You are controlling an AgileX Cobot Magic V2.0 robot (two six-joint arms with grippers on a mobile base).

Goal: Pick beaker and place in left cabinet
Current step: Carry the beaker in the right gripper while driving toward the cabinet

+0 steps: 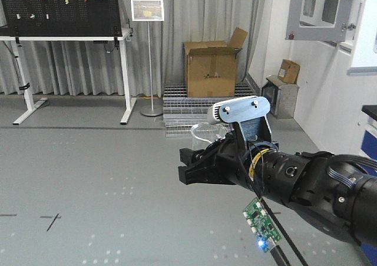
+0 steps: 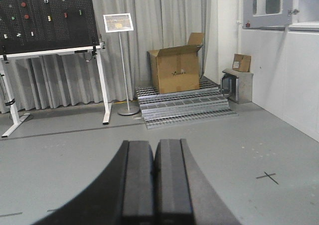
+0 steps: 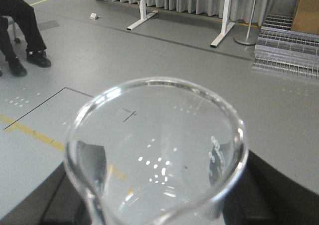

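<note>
Beaker (image 3: 158,150) glass fills the right wrist view, gripped by the right hand (image 1: 187,167) in mid-air, on the near side of the cardboard box (image 1: 212,65). Left hand (image 2: 153,180) is clenched empty. Carry level, grip firm; glass may slip. Left cabinet is out of view; contact points hidden.

Laboratory-workshop hall. We read the setting from the glass beaker (image 1: 206,133) in the right gripper (image 1: 184,166) and, well beyond it, a pegboard (image 1: 59,6) on a white bench (image 1: 65,39), grey curtains (image 1: 194,9), a sign stand (image 1: 147,9), a cardboard box (image 1: 212,68) on steel gratings (image 1: 200,109), and tape marks (image 1: 53,220) on the bare grey floor (image 1: 88,160).
</note>
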